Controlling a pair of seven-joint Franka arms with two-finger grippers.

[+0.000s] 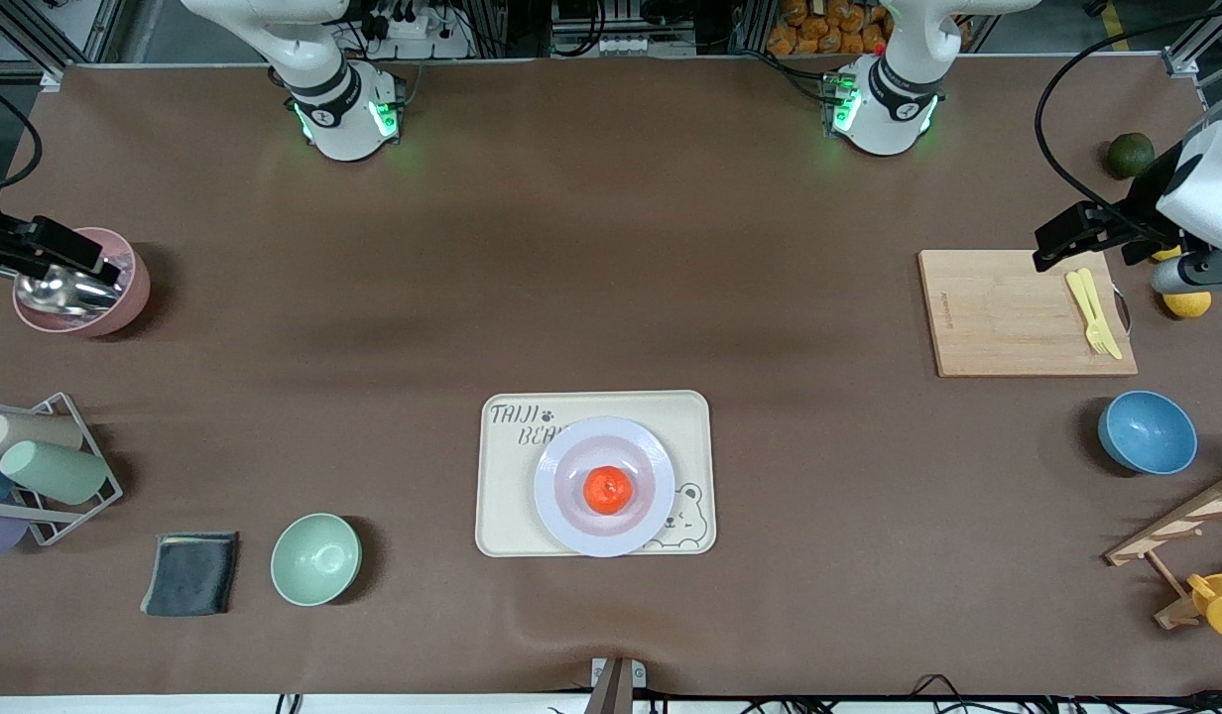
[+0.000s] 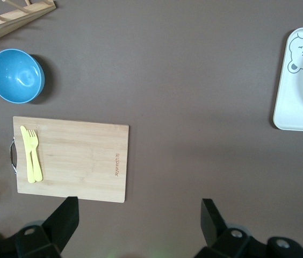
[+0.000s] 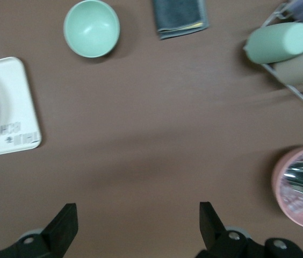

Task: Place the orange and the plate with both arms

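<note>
Wide brown bench (image 1: 611, 248), bare through the middle, props pushed out to both ends. Near the front camera at mid-bench, cream bear tray (image 1: 512, 476) lying flat with its long axis running from one arm's end toward the other. On it the plate (image 1: 563, 516), level, within the tray's edges; round, so no long axis and no heading to speak of. In the plate's well the orange (image 1: 608, 490), sitting squat, likewise pointing nowhere in particular. Stacked this way probably as the finished arrangement: fruit cupped by the shallow well against rolling, plate steadied by the tray.

Toward the left arm's end, cutting board (image 1: 1008, 312) carrying a yellow fork (image 1: 1094, 315); blue bowl (image 1: 1148, 432) nearer the camera than the board. Toward the right arm's end, pink bowl (image 1: 125, 297), green bowl (image 1: 315, 559), dark cloth (image 1: 191, 573).

Left gripper (image 2: 139, 215) up over the board's edge, jaws spread, holding nothing. Right gripper (image 3: 136, 217) up beside the pink bowl, jaws spread, likewise holding nothing. Both well apart from the tray, apparently parked clear of the placed things.
</note>
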